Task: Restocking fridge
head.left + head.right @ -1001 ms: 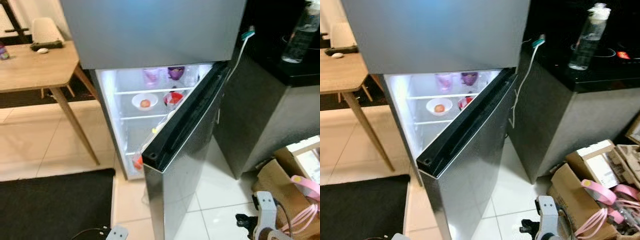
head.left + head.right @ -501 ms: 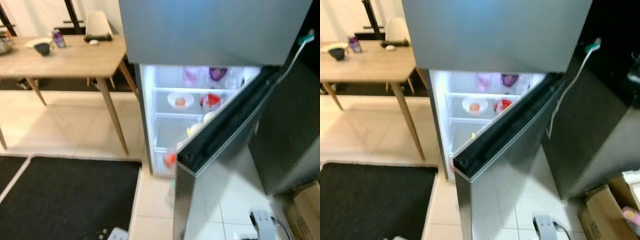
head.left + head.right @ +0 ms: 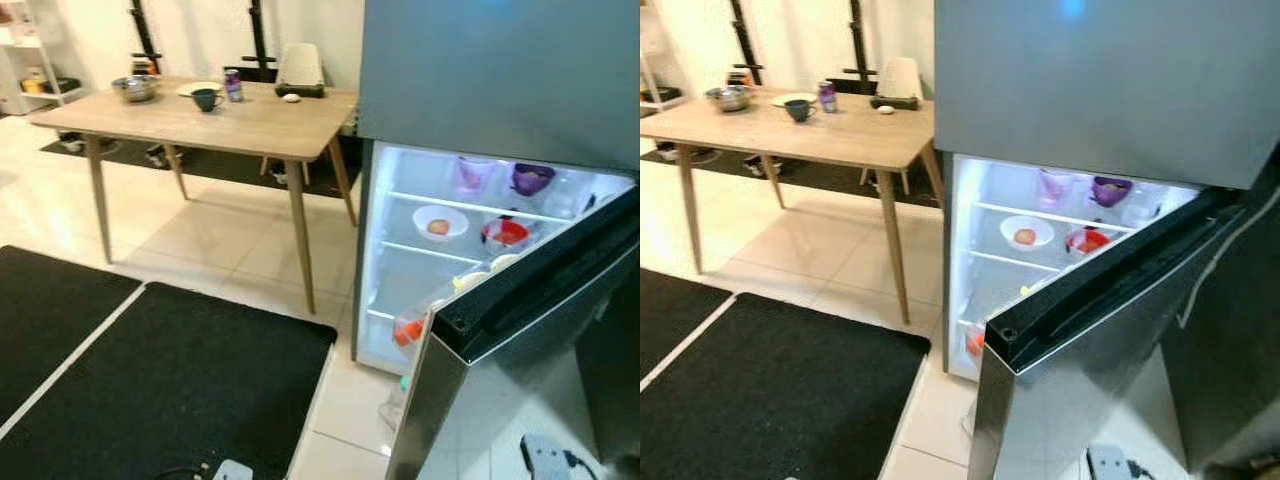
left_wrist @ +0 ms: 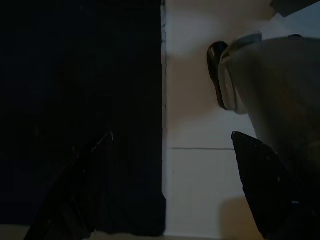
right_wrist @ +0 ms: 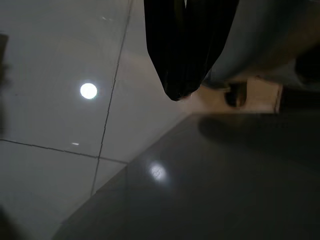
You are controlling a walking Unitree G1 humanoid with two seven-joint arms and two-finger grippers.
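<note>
The grey fridge (image 3: 500, 70) stands at the right with its lower door (image 3: 520, 300) swung open and the inside lit. On its shelves sit a white bowl (image 3: 438, 222) with something orange in it, a red bowl (image 3: 505, 232), a purple bowl (image 3: 532, 178) and a pink cup (image 3: 473, 172). A red item (image 3: 405, 332) rests low by the door. Both arms hang low. My left gripper (image 4: 172, 145) is open over the edge of a black mat (image 4: 75, 100) and white tile. My right gripper (image 5: 177, 92) is shut on nothing above glossy floor.
A wooden table (image 3: 250, 125) stands left of the fridge, bearing a metal bowl (image 3: 134, 87), a dark cup (image 3: 206, 99), a can (image 3: 233, 85) and a plate. Black mats (image 3: 170, 390) cover the floor in front. Pale tile lies between mat, table and fridge.
The whole picture has swung leftward, so the camera turned: the table and mats now show more and the fridge sits further right. No object has moved.
</note>
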